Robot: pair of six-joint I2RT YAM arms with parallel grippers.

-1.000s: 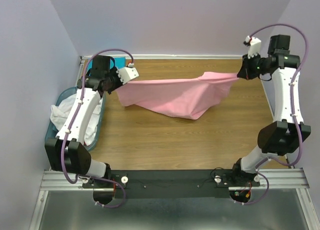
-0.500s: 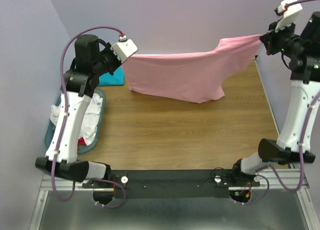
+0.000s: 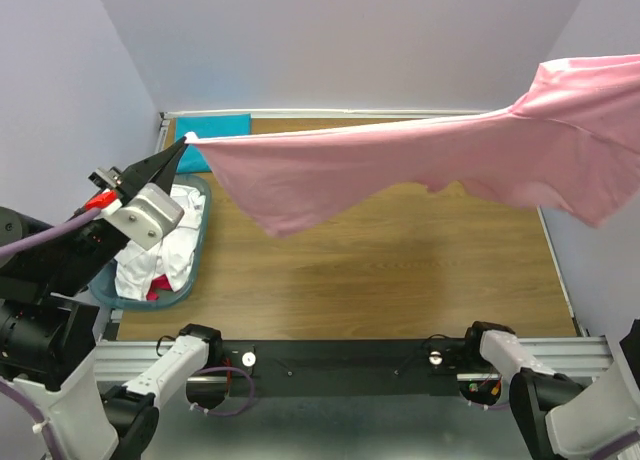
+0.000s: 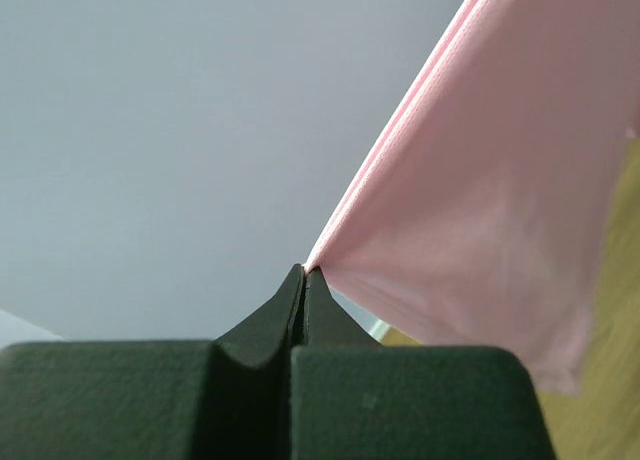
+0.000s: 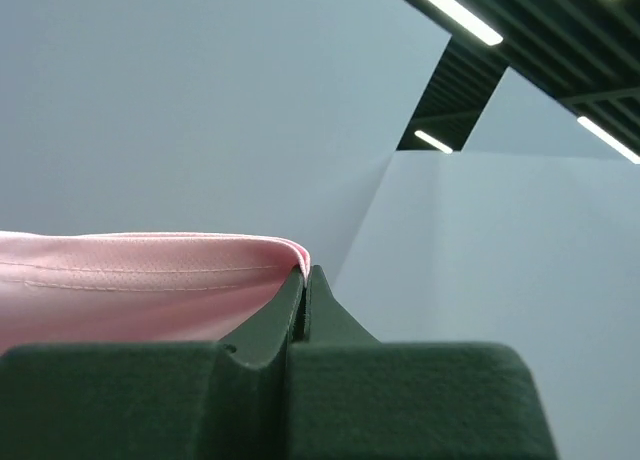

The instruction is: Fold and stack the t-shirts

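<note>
Pink t-shirt (image 3: pixel 400 170) stretched in the air above the bench (image 3: pixel 400 280), pinched at opposite edges by left gripper (image 4: pixel 303 270) and right gripper (image 5: pixel 303 272); one blue shirt already folded, white shirts (image 3: pixel 150 258) wait in the basket (image 3: pixel 205 215).

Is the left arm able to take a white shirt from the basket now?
Probably not yet: the left gripper is shut on the pink shirt, stretched in the air. The basket itself lies close below.

We log left gripper (image 3: pixel 184 142) held high, jaws pinched on pink t-shirt (image 3: pixel 400 170) edge; right gripper (image 5: pixel 303 272) likewise pinched.
</note>
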